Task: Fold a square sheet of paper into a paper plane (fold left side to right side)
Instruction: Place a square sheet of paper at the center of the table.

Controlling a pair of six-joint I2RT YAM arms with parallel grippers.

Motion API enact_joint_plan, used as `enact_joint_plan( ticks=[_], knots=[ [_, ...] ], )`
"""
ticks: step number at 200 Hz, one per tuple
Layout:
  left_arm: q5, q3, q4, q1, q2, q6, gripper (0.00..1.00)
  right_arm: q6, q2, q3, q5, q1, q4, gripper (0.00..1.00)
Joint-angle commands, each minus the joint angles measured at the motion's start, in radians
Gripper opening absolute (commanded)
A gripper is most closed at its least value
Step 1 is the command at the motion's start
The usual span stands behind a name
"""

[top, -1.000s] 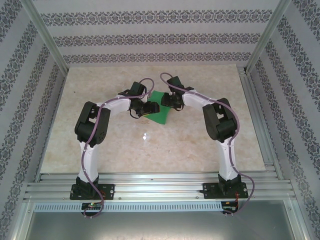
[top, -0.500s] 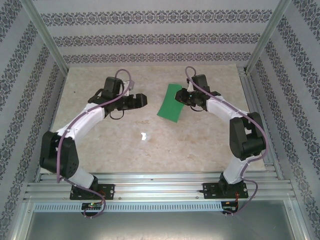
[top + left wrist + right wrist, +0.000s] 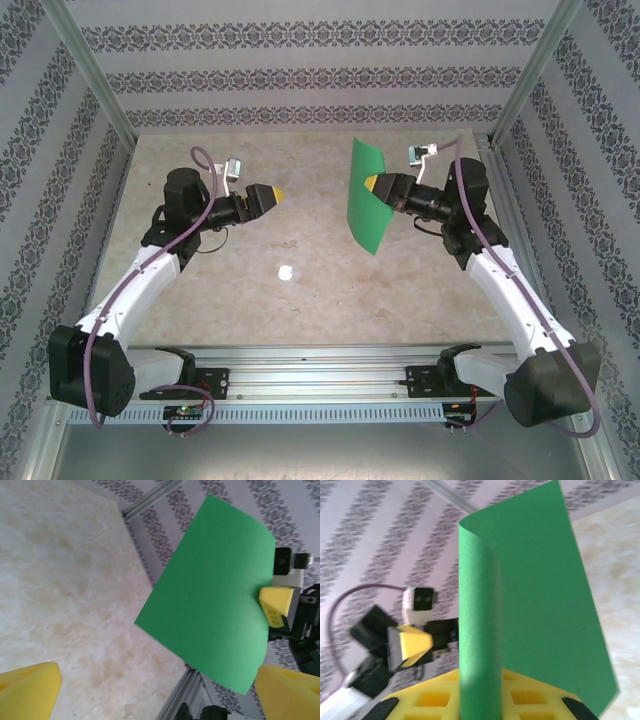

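Little looks done: the right gripper [image 3: 372,183] pinches the square sheet of paper [image 3: 363,205] aloft, curled but seemingly uncreased, while the left gripper [image 3: 271,193] hangs spread and empty.

Nothing to read here: the sheet [image 3: 365,200] is plain, unmarked green, and no text, label, brand, number or sign is legible on anything else in view.

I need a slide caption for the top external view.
Right pincer holds the square sheet of paper lifted above the table; left pincer, open, faces it from apart.
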Motion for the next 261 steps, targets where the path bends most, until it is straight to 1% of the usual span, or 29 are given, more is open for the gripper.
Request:
enact_joint_plan(
  ticks=[1,19,51,108,134,167,174,180,201,213,241,261],
  knots=[
    [0.091,0.014,0.202,-0.023,-0.038,-0.115,1.0,0.186,-0.04,-0.021,-0.125,0.023,0.196,0.18],
    [0.107,0.026,0.273,-0.061,-0.037,-0.151,1.0,0.253,-0.058,-0.008,-0.136,0.051,0.265,0.18],
    [0.106,0.067,0.31,-0.12,-0.031,-0.15,1.0,0.352,-0.062,0.015,-0.129,0.101,0.388,0.18],
    [0.114,0.126,0.316,-0.169,0.002,-0.135,1.0,0.385,-0.063,0.073,-0.109,0.183,0.417,0.18],
    [0.112,0.147,0.252,-0.175,0.001,-0.091,1.0,0.393,-0.074,0.077,-0.098,0.193,0.419,0.18],
    [0.134,0.142,0.324,-0.19,0.001,-0.121,1.0,0.39,-0.078,0.069,-0.092,0.202,0.414,0.18],
    [0.14,0.145,0.327,-0.195,0.0,-0.119,0.95,0.381,-0.077,0.066,-0.091,0.201,0.399,0.17],
    [0.144,0.147,0.328,-0.2,-0.001,-0.115,0.89,0.368,-0.079,0.063,-0.087,0.199,0.383,0.18],
    [0.155,0.15,0.319,-0.204,-0.009,-0.106,0.58,0.315,-0.082,0.06,-0.071,0.193,0.314,0.18],
    [0.153,0.151,0.296,-0.205,-0.017,-0.092,0.45,0.303,-0.085,0.054,-0.064,0.182,0.295,0.18],
    [0.136,0.153,0.226,-0.205,-0.034,-0.047,0.26,0.291,-0.108,0.029,-0.056,0.136,0.273,0.18],
    [0.122,0.157,0.19,-0.205,-0.036,-0.025,0.16,0.26,-0.122,0.017,-0.061,0.1,0.219,0.18]
  ],
)
